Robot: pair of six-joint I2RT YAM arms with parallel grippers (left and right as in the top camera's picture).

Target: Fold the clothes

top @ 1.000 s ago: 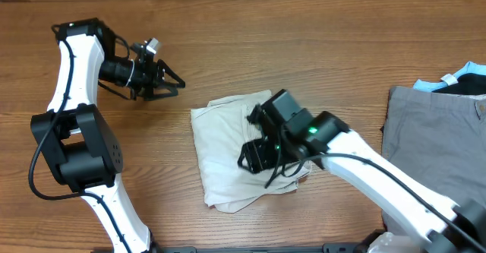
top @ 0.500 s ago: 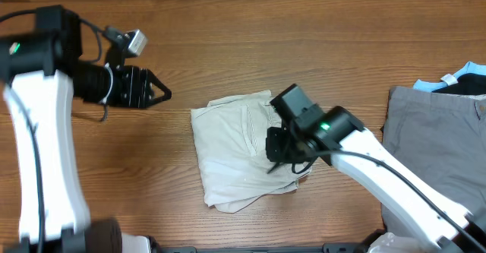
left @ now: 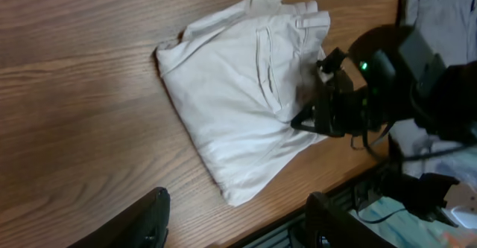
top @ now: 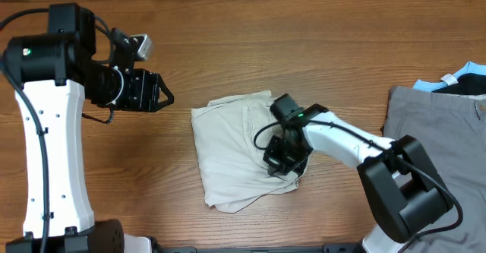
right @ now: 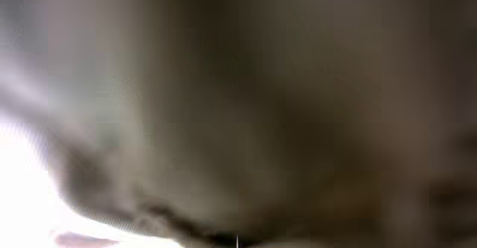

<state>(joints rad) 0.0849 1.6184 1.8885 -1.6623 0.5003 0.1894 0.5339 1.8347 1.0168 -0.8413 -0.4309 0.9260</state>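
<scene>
Folded cream shorts (top: 231, 150) lie mid-tabletop (top: 304, 48). The right claw (top: 282, 160) is closed at their right edge, apparently pinching cloth, though its wrist view is blurred. The left claw (top: 165, 97) hangs well apart, spread and empty.

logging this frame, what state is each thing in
cream cotton shorts, folded, lying flat
grey garment, spread flat, partly out of frame
black and light-blue garment, mostly out of frame
left tool, open, empty, clear of the shorts
right tool, shut, pressed onto the shorts' right edge

Matt cream cloth shorts (top: 228, 158) on wood-grain table (top: 304, 48).
</scene>
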